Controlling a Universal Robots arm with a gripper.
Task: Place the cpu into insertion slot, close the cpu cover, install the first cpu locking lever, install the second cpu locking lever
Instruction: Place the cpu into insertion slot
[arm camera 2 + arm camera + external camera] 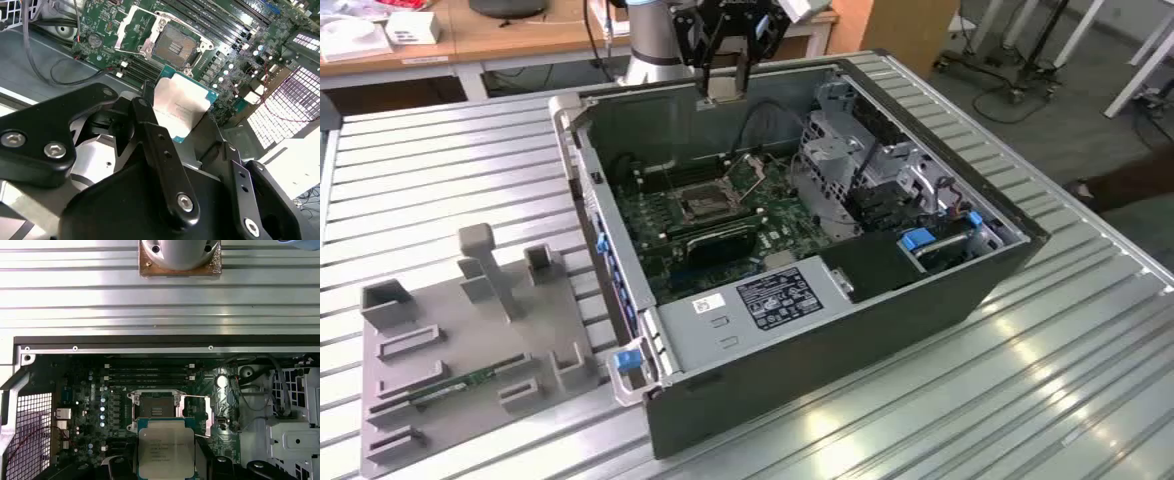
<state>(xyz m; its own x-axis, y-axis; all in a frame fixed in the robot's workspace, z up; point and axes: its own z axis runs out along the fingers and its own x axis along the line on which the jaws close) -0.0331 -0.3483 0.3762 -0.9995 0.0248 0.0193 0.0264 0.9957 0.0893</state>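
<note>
The end effector [167,466] is clamped on the cpu [166,446], apparently by opposite edges, insertion slot [156,408] open: light, stiff, likely delicate underneath, so edges only.

I cannot read any words or numbers here. In the first wrist view, the cpu [166,447] has thin lines of grey print on its shiny face, but the letters are too small to make out. In the exterior view, a black label [779,296] with white print sits on the grey metal box [707,345] in the computer case [854,345]. A small white sticker [710,303] sits just beside it. Both are too tiny to read.
</note>
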